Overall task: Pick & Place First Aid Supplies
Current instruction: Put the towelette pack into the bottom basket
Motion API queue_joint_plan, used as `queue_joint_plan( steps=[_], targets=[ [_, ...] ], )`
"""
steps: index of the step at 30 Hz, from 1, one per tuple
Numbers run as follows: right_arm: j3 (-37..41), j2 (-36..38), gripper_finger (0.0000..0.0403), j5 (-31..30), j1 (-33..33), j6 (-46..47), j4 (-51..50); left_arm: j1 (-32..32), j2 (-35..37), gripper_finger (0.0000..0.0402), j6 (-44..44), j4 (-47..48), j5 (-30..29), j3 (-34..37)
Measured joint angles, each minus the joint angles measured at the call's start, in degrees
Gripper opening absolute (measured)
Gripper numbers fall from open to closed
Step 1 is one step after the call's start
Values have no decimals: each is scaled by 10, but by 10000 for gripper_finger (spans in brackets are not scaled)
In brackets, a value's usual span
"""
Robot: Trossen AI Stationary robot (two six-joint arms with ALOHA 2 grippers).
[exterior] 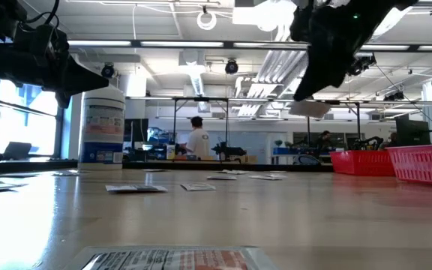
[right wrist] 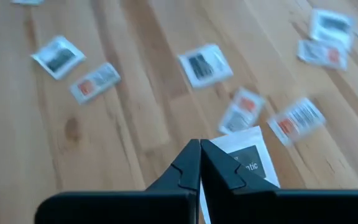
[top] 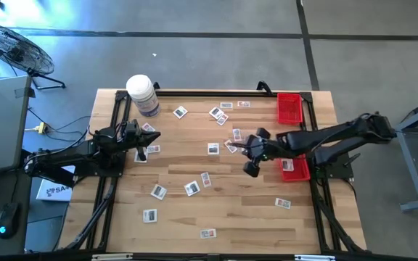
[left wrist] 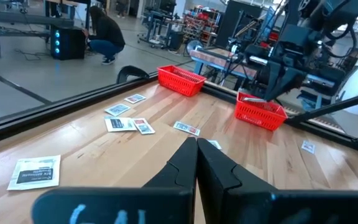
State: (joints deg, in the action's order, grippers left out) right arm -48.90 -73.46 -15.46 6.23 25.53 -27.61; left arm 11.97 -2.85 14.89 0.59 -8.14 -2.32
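**Right hand lifts a packet off the bench**

The right hand (right wrist: pixel 200 163) hangs above the wooden bench (top: pixel 238 210), pinched shut on a small flat white square packet (right wrist: pixel 248 160). More packets lie scattered below. The left hand (top: pixel 148 138) waits, closed and empty.

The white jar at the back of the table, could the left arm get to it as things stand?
Probably yes. The white jar stands just beyond the left claw, which is shut and empty, with only flat packets nearby and nothing between them.

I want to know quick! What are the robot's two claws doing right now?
Left gripper: shut, holding nothing, well above the table's left side.
Right gripper: shut on a white packet, lifted above the table.
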Motion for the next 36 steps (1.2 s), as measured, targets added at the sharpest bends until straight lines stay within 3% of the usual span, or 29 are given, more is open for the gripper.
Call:
queue_joint_plan(
  steps=[7,13,17,24,36],
  targets=[
    [0,54,1,-67,34,214,-202,0,0,1,0,0,0,0],
    [0,79,1,-65,70,449,-388,0,0,1,0,0,0,0],
    [33,79,1,-40,87,554,-422,0,0,1,0,0,0,0],
    [130,78,2,-14,88,594,-340,0,0,1,0,0,0,0],
    [121,79,3,-1,88,580,-353,0,0,1,0,0,0,0]
  ],
)
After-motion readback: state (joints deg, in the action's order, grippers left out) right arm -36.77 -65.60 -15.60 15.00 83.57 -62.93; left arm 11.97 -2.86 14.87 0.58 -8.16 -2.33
